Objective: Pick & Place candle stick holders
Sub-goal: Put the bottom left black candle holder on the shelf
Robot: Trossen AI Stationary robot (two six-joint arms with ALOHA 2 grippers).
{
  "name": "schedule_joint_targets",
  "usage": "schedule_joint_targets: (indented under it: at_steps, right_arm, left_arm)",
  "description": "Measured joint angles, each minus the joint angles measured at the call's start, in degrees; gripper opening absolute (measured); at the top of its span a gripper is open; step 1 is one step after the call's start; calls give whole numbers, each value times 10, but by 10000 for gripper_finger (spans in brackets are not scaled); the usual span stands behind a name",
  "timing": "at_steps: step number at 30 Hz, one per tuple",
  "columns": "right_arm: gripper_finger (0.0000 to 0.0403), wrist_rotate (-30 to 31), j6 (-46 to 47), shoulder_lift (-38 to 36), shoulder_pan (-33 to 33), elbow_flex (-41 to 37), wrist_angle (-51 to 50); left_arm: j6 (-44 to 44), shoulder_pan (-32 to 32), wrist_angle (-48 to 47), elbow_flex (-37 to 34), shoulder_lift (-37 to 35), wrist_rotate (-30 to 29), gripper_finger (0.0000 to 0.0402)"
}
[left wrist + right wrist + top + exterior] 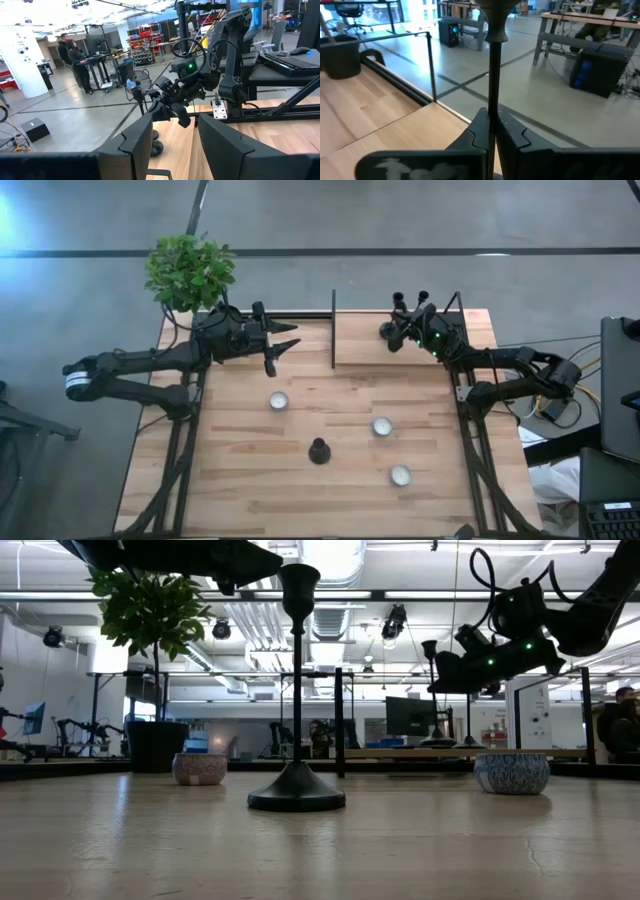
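Observation:
One black candlestick holder [319, 450] stands alone on its round base mid-table, large in the low view [297, 690]. Two more [398, 300] [422, 298] stand at the back right, beyond the divider. My right gripper [395, 330] is there, shut on the thin stem of one of them [493, 75]. My left gripper [288, 343] is open and empty, held above the table's back left and pointing toward the right arm. It also shows in the left wrist view [175, 150]. My right gripper pinches the holder's thin stem [493, 107] between its two fingers [477, 132], below the cup. The fingers come in about level and lie across the stem. The holder is upright. The fingers hide its base in the wrist view; in the low view the base [437, 743] seems to be on a raised wooden shelf.
Three white tealight cups [278, 400] [381, 426] [400, 475] stand around the lone holder. A thin black divider [333, 330] stands upright at the back middle. A potted green plant [190, 270] is at the back left corner. People stand in the room beyond [72, 52].

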Motion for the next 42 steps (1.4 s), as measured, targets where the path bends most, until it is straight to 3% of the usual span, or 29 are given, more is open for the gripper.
schedule_joint_targets:
  at_steps: [36, 42]
  right_arm:
    - [9, 19, 21, -1, -9, -39, 32]
    - [35, 22, 17, -1, -9, -40, 25]
  left_arm:
    - [0, 0, 0, 0, 0, -1, 165]
    - [0, 0, 0, 0, 0, -1, 165]
